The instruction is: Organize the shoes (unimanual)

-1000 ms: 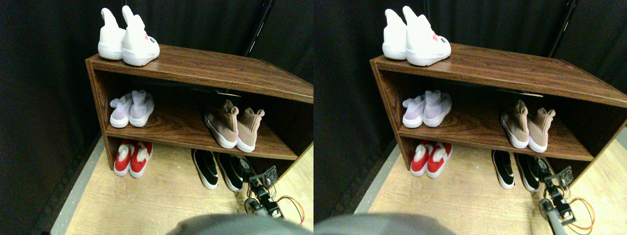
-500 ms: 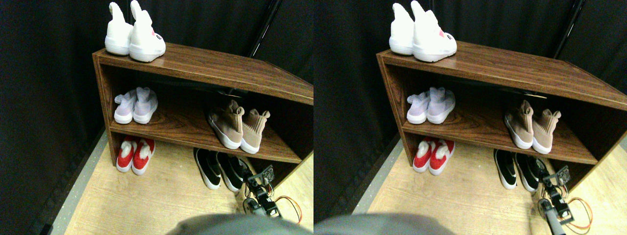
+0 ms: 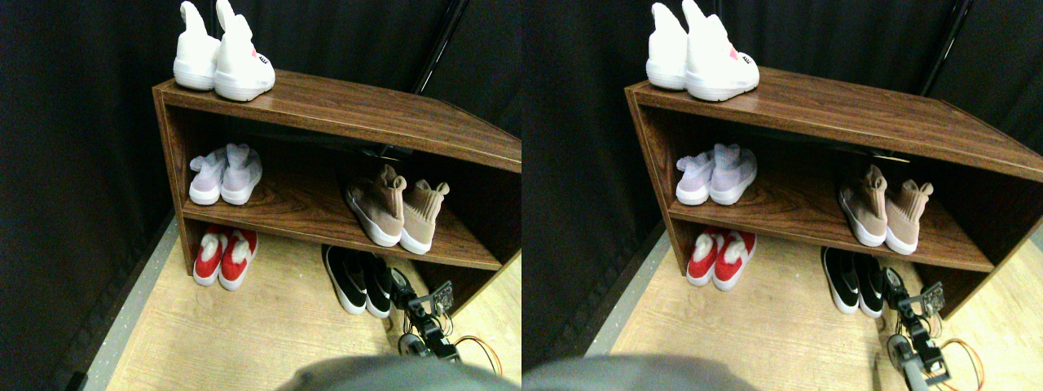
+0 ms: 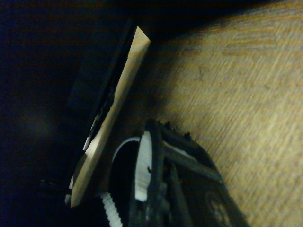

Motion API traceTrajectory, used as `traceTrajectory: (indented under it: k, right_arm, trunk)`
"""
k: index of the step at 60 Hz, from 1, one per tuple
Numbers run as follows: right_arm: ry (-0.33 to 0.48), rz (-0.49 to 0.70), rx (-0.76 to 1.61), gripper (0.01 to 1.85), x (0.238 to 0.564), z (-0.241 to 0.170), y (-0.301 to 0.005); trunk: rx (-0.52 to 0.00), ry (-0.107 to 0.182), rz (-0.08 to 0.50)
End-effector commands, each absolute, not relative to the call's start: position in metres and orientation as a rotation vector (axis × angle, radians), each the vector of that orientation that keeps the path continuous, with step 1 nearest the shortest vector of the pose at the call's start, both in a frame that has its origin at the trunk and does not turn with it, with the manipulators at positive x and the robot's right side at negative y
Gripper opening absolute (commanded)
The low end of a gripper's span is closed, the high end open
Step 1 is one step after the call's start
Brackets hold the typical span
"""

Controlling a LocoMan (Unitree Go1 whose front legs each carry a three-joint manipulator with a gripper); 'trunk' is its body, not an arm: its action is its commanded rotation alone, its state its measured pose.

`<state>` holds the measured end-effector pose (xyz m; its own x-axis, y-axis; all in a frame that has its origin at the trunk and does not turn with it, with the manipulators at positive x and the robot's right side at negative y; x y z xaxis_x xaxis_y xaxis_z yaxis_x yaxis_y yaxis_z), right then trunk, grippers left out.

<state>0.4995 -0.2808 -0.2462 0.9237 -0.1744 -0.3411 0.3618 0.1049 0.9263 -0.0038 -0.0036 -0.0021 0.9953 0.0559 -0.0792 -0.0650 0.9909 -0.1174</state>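
Observation:
Two black slip-ons (image 3: 357, 281) with white soles lie side by side on the floor under the shelf's right part, toes pointing toward me. My right gripper (image 3: 402, 287) sits against the outer side of the right black shoe. In the wrist view a white sole edge (image 4: 141, 171) shows just past the dark jaw frame. A tan knit pair (image 3: 397, 208) stands on the middle shelf, directly above the black pair.
The brown wooden shelf (image 3: 326, 106) holds a white high pair (image 3: 224, 61) on top and a pale lavender pair (image 3: 226, 173) on the middle board. A red pair (image 3: 224, 257) sits on the wood floor (image 3: 261, 334) at lower left. Black curtains surround the shelf. Orange wires (image 3: 481, 346) trail by my arm.
The right black shoe has slid left against its mate, closing the gap. My gripper moved left with it. The camera shifted slightly between the earliest frame and now.

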Motion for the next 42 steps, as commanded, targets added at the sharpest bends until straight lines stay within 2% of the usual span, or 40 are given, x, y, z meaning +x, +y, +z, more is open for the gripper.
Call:
traceTrajectory:
  k: [1,25,35,42]
  right_arm:
    - [0.157,-0.355,1.42,0.06,0.502,-0.241,-0.276]
    - [0.136,-0.36,1.436,0.06,0.504,-0.235,-0.288]
    - [0.088,-0.379,1.408,0.06,0.502,-0.233,-0.292]
    - [0.06,-0.351,1.384,0.06,0.499,-0.226,-0.297]
  trunk:
    - [-0.133,0.095,0.071]
    - [-0.134,0.093,0.07]
    - [-0.12,0.083,0.048]
    - [-0.111,0.074,0.036]
